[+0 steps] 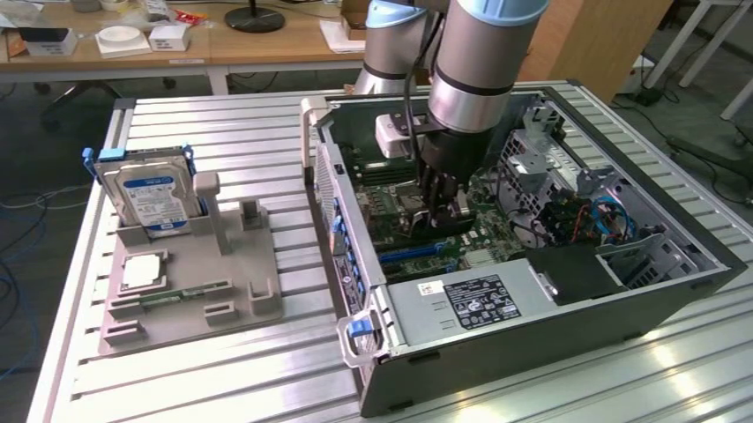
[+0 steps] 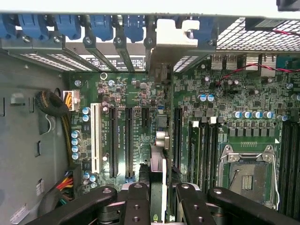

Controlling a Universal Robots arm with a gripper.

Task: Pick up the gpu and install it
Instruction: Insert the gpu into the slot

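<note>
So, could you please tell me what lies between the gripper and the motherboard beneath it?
The gpu, held edge-on in the gripper, hangs over the black expansion slots of the motherboard; the wrist view shows this.

Item: gpu (image 2: 158, 183), a thin flat card, seen edge-on in the wrist view as a narrow pale strip with a green board edge.
Pose: upright on its long edge, parallel to the black expansion slots (image 2: 127, 140).
Hold: clamped by the gripper (image 2: 161, 194), one black finger (image 2: 136, 201) on each face.
Location: inside the open computer case (image 1: 530, 352), over the motherboard (image 2: 225, 93), at the slot area.
Seating: contact between the lower edge and a slot cannot be determined.
</note>
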